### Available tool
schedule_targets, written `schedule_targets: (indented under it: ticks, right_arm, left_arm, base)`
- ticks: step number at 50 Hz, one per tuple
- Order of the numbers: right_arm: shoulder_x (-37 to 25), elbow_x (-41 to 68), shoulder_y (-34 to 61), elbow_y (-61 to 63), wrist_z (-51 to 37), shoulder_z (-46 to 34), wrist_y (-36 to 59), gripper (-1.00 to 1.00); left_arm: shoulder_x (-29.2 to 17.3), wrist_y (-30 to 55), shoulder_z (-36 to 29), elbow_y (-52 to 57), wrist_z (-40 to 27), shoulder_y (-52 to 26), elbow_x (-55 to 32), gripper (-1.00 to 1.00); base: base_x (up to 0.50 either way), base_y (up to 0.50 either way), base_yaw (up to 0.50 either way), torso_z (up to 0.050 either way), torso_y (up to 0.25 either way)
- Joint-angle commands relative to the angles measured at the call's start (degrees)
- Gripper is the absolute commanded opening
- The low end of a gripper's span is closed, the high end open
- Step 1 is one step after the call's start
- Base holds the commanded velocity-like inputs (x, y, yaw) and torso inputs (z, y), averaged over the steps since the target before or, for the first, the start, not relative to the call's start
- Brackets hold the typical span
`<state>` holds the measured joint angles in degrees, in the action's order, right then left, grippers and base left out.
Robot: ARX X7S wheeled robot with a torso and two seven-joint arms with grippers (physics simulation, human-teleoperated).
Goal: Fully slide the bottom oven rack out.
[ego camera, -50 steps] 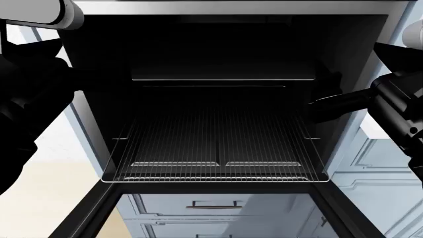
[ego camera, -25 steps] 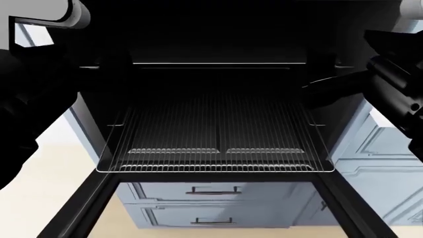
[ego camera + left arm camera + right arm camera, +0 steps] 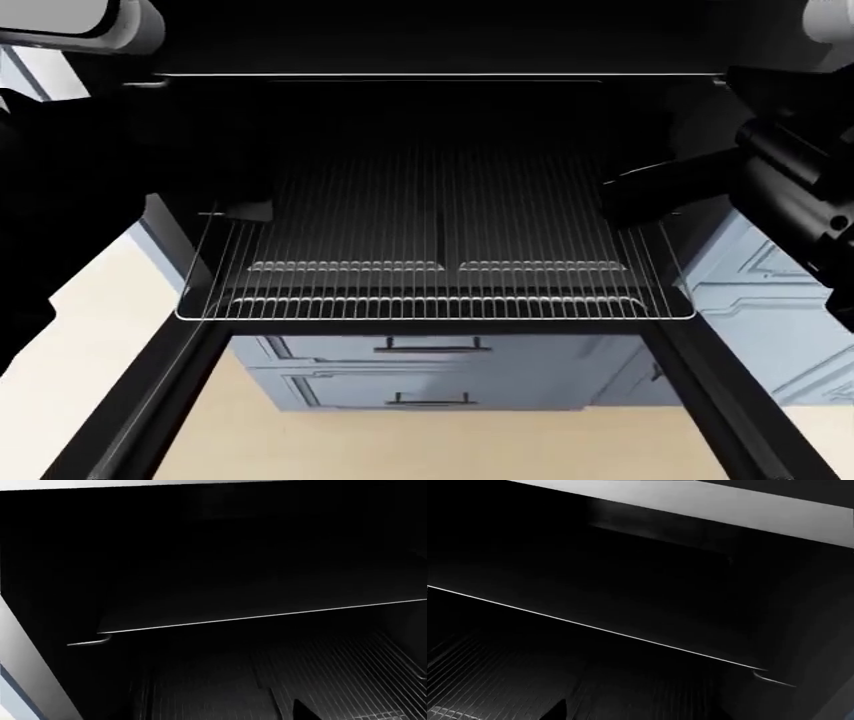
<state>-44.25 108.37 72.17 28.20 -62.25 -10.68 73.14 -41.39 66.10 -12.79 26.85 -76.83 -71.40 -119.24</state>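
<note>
Head view: the rack (image 3: 441, 255) juts out of the oven (image 3: 400, 120) over the open door (image 3: 127, 420), its front rim past the cavity's lip and above the drawers (image 3: 434, 365). Since a second ago that rim has come forward and the view has dropped. The right gripper (image 3: 641, 195) lies at the rack's right edge and the left gripper (image 3: 220, 185) at its left; both are too dark to tell their fingers' state.

Left wrist view: this shows the upper rack's (image 3: 267, 616) thin front edge over dim wires.

Right wrist view: the same edge (image 3: 594, 627), seen from the other side.
</note>
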Motion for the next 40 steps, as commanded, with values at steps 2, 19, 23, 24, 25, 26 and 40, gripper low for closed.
schedule_targets:
  ticks: [2, 19, 23, 24, 25, 26, 40]
  right_arm:
    - [-0.3, 0.2, -0.3, 0.2, 0.0, -0.5, -0.6, 1.0]
    - [0.9, -0.1, -0.2, -6.1, 1.1, -2.7, -1.4, 1.0]
    - [3.0, -1.7, -0.7, -10.4, 2.6, -4.1, -1.9, 1.0]
    - [3.7, -2.0, -0.6, -11.4, 2.8, -4.5, -2.0, 1.0]
    - [4.4, -2.5, -0.4, -12.3, 3.2, -5.0, -2.1, 1.0]
    - [5.0, -2.8, -0.3, -13.1, 3.4, -5.4, -2.1, 1.0]
    - [10.9, -5.6, 1.8, -24.7, 3.9, -10.5, -2.6, 1.0]
  left_arm:
    - [0.0, -0.8, -1.2, 0.1, -0.4, -0.8, -0.8, 1.0]
    - [1.8, 0.2, -4.3, -5.5, 3.3, 1.4, 3.0, 1.0]
    - [3.8, 0.5, -4.7, -8.8, 6.7, 2.0, 7.0, 1.0]
    - [4.3, 0.5, -5.0, -9.5, 7.3, 2.1, 7.8, 1.0]
    - [4.9, 0.3, -5.2, -10.2, 7.8, 2.4, 8.4, 1.0]
    - [5.3, 0.2, -5.7, -11.1, 7.7, 2.5, 8.1, 1.0]
    - [9.1, -0.8, -10.3, -21.3, 8.2, 3.1, 11.8, 1.0]
  base:
    - [0.0, 0.0, 0.0, 0.0, -0.165]
    - [0.0, 0.0, 0.0, 0.0, -0.071]
    - [0.0, 0.0, 0.0, 0.0, 0.0]
    - [0.0, 0.0, 0.0, 0.0, 0.0]
    - [0.0, 0.0, 0.0, 0.0, 0.0]
    - [0.0, 0.0, 0.0, 0.0, 0.0]
    - [0.0, 0.0, 0.0, 0.0, 0.0]
